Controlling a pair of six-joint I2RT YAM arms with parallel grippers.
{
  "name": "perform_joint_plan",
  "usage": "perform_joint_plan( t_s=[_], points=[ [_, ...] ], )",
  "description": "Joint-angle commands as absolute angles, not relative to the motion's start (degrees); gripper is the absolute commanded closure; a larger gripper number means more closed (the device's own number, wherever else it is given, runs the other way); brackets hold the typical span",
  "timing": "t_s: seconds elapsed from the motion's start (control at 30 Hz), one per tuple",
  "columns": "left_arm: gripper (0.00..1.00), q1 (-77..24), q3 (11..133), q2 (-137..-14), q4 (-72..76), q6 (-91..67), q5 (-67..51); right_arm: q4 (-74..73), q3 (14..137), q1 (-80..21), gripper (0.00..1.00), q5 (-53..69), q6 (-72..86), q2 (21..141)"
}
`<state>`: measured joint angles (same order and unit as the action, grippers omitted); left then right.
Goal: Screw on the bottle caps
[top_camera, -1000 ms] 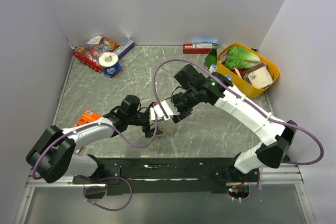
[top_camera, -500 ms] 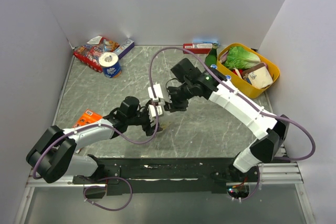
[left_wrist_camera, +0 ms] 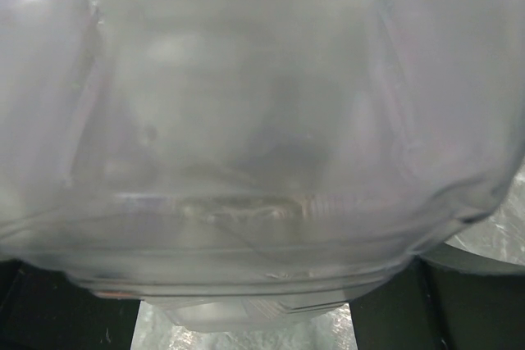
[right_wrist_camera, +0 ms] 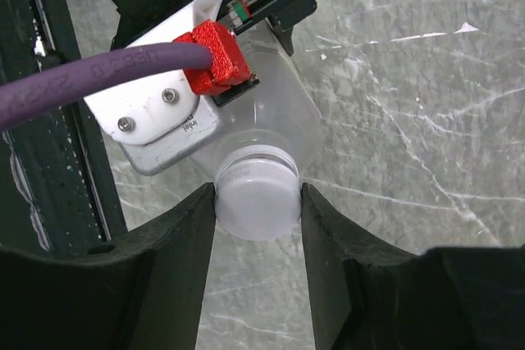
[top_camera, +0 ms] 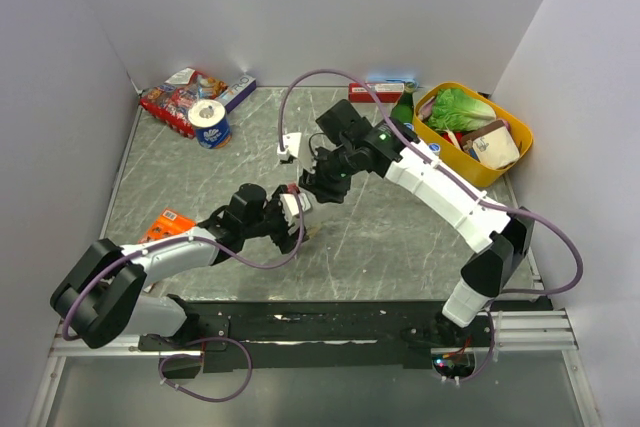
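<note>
Atop the clear bottle (right_wrist_camera: 283, 116), my right gripper (right_wrist_camera: 258, 202) pinches the white cap (right_wrist_camera: 257, 193); my left gripper (top_camera: 294, 213) clamps the bottle's body.

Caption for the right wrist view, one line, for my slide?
The right gripper pinches the white cap on a clear bottle.

We stretch our left arm (top_camera: 170, 247) low, its left gripper (top_camera: 295, 219) clamped on a clear bottle (right_wrist_camera: 283, 120), while our right arm (top_camera: 450, 197) arches over, its right gripper (right_wrist_camera: 257, 206) pinching the white cap (right_wrist_camera: 257, 194).

White-shelled arms (top_camera: 440, 192), black joints (top_camera: 100, 292), purple cables (right_wrist_camera: 74, 79), red plug (right_wrist_camera: 215, 59), black right gripper (right_wrist_camera: 258, 202).
</note>
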<state>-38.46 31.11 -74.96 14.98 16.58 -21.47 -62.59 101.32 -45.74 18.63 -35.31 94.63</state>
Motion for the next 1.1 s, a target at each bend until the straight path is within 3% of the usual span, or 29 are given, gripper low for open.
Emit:
perform_joint_plan(
  t_s=[0.0,0.1,0.17,0.2,0.23,0.4,0.6,0.73,0.9,1.07],
  points=[
    [0.99,-38.32,32.7,-74.71,25.05,14.15,-20.47,-67.4,105.53,-46.93,0.36,20.14,-33.13,96.42],
    [0.99,-38.41,32.78,-75.41,23.39,14.68,-22.14,-68.81,111.15,-45.97,0.2,18.63,-33.48,96.59],
    [0.99,-38.41,32.78,-75.76,22.59,15.47,-22.85,-73.46,114.59,-44.56,0.16,18.72,-34.27,97.03],
    [0.99,-38.41,32.87,-76.02,21.89,15.56,-23.46,-75.22,116.61,-44.13,0.04,18.81,-35.23,96.94],
    [0.99,-38.32,32.96,-76.2,21.62,15.9,-23.81,-77.93,117.07,-43.69,0.01,18.37,-35.85,96.68],
    [0.99,-38.32,33.75,-75.41,19.52,17.92,-27.67,-77.7,110.07,-39.12,0.01,19.59,-43.57,89.66],
    [0.99,-38.32,34.62,-72.69,15.92,22.66,-35.23,-66.98,96.7,-39.28,0.01,29.08,-63.26,79.02],
    [0.99,-38.41,37.35,-73.65,10.29,25.4,-38.14,-67.23,96.06,-42.01,0.04,32.6,-72.49,78.57],
    [0.99,-38.41,37.88,-72.69,8.44,26.63,-39.11,-67.15,95.71,-44.91,0.16,34.44,-78.57,79.54],
    [0.99,-38.41,38.06,-72.07,8.09,26.72,-38.85,-71.45,96.5,-46.58,0.19,35.07,-84.28,80.51]
  ],
)
